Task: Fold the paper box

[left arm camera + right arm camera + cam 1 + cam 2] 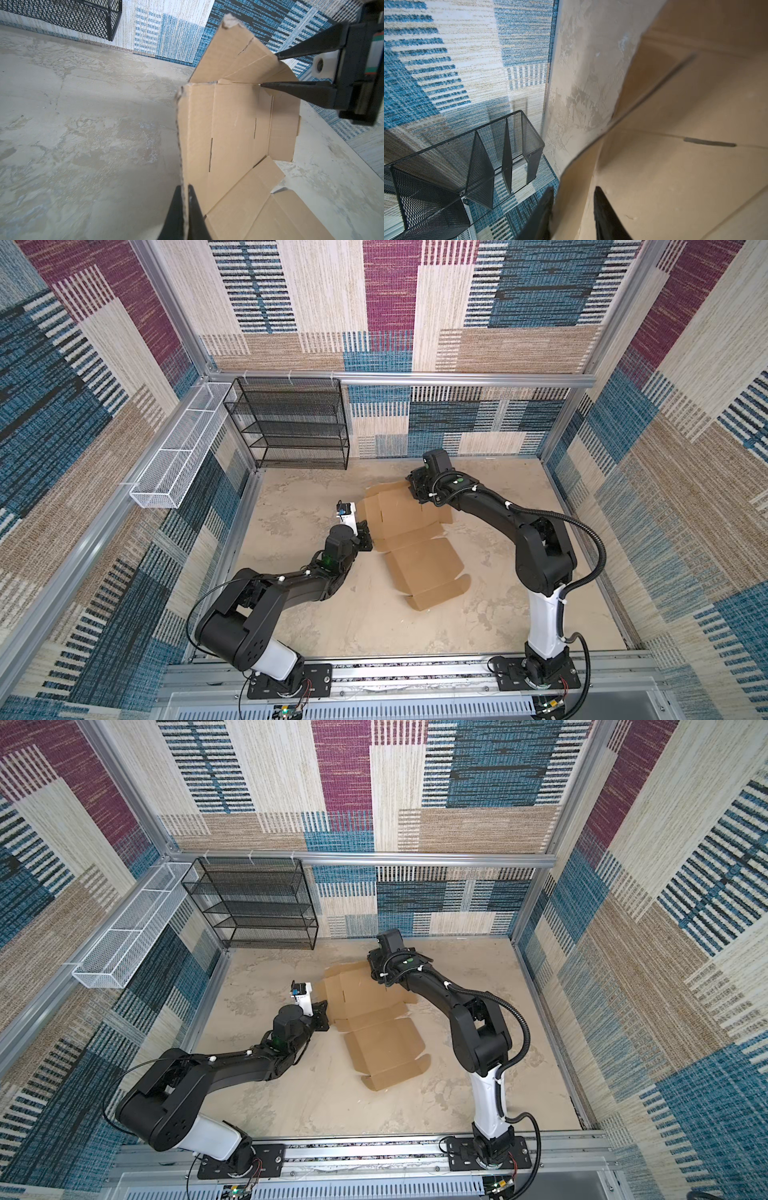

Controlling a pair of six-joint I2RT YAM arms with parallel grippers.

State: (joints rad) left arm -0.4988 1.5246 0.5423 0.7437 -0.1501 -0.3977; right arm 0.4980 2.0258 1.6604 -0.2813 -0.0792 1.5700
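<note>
The left hand (370, 541) is seen in a top view beside the paper box (415, 549), which lies half-flat on the counter (332, 614) between both hands. In the left wrist view a raised flap (199, 135) is pinched. In the right wrist view the right hand (574, 189) is spread astride a second flap (577, 172) (not clamped). The board is judged light, stiff and crease-prone; flap edges are best gripped.

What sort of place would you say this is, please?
Probably an enclosed robot work cell rather than a home or shop: an aluminium frame walled with patterned carpet panels, a left arm and right arm bolted to a front rail, and a black mesh shelf.
</note>
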